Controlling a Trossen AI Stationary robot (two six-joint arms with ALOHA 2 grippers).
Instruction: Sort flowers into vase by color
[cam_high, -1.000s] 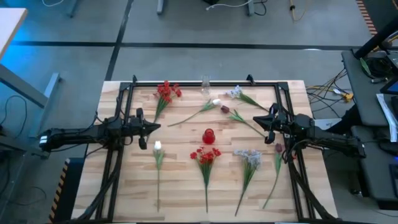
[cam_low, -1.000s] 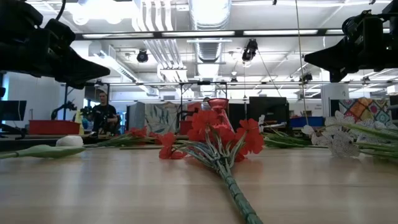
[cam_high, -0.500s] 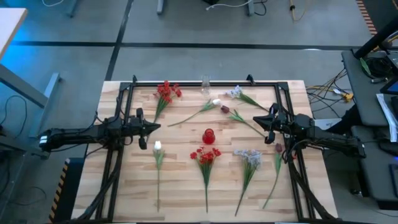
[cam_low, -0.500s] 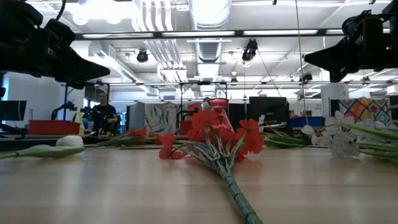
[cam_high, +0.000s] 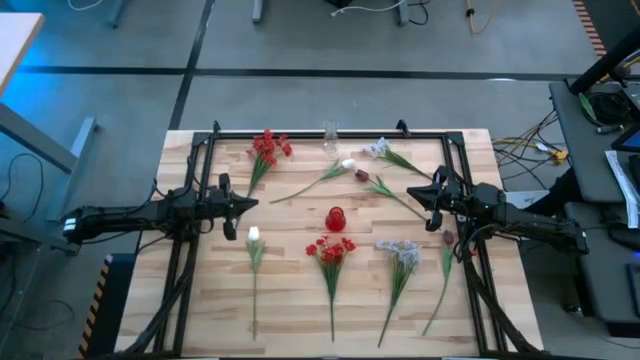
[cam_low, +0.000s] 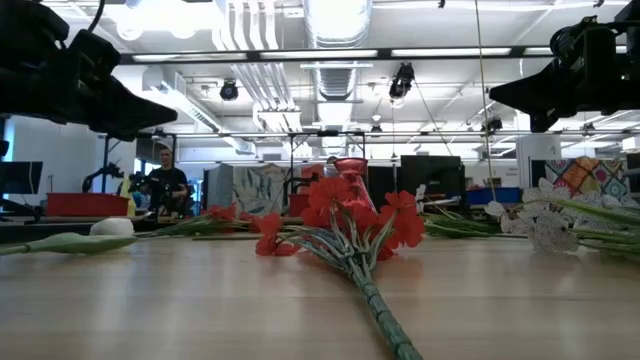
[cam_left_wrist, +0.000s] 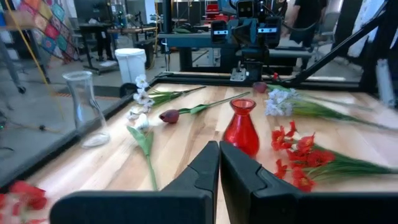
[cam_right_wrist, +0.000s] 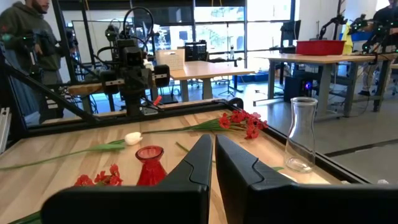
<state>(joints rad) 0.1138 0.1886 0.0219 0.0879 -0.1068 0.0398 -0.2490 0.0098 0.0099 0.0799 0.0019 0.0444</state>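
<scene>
Several green-stemmed flowers lie flat on the wooden table. At the far side lie a red cluster (cam_high: 268, 147), a white tulip bud (cam_high: 347, 164), a maroon bud (cam_high: 362, 175) and a pale cluster (cam_high: 377, 149). Nearer lie a white bud (cam_high: 254, 235), a red cluster (cam_high: 331, 247), a pale blue-white cluster (cam_high: 400, 250) and a maroon bud (cam_high: 448, 238). A red vase (cam_high: 336, 217) stands mid-table and a clear vase (cam_high: 330, 133) at the far edge. My left gripper (cam_high: 252, 205) hovers shut left of the red vase. My right gripper (cam_high: 412, 193) hovers shut to its right.
A black metal frame (cam_high: 300, 133) runs around the table's far and side edges. Bare wood lies between the two grippers around the red vase (cam_left_wrist: 242, 127) and along the near edge. A person (cam_low: 165, 180) stands in the room behind the table.
</scene>
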